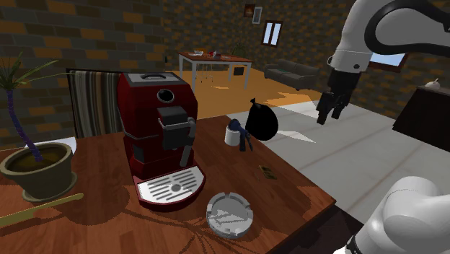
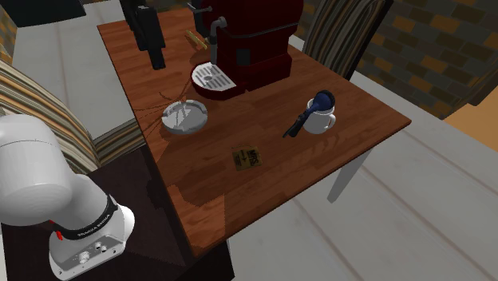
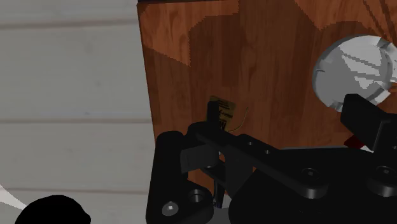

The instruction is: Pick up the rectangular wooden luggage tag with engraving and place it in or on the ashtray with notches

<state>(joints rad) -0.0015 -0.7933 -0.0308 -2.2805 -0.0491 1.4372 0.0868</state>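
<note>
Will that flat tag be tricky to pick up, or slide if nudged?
The tag lies flat and thin on the table, so it probably offers little edge to grip. It looks small and rigid, likely light, and may slide on the smooth wood rather than roll.

A wooden table [image 1: 288, 189] is spread below the claw [image 1: 329, 117]. In the shoulder view, a red coffee machine [image 1: 161, 137] is set on it, left of the claw and lower. A white mug [image 1: 232, 135] is placed between machine and claw, with a black rounded object [image 1: 264, 119] nearer the claw. A potted plant [image 1: 37, 164] is stood farthest from the claw, beyond the machine.
</note>
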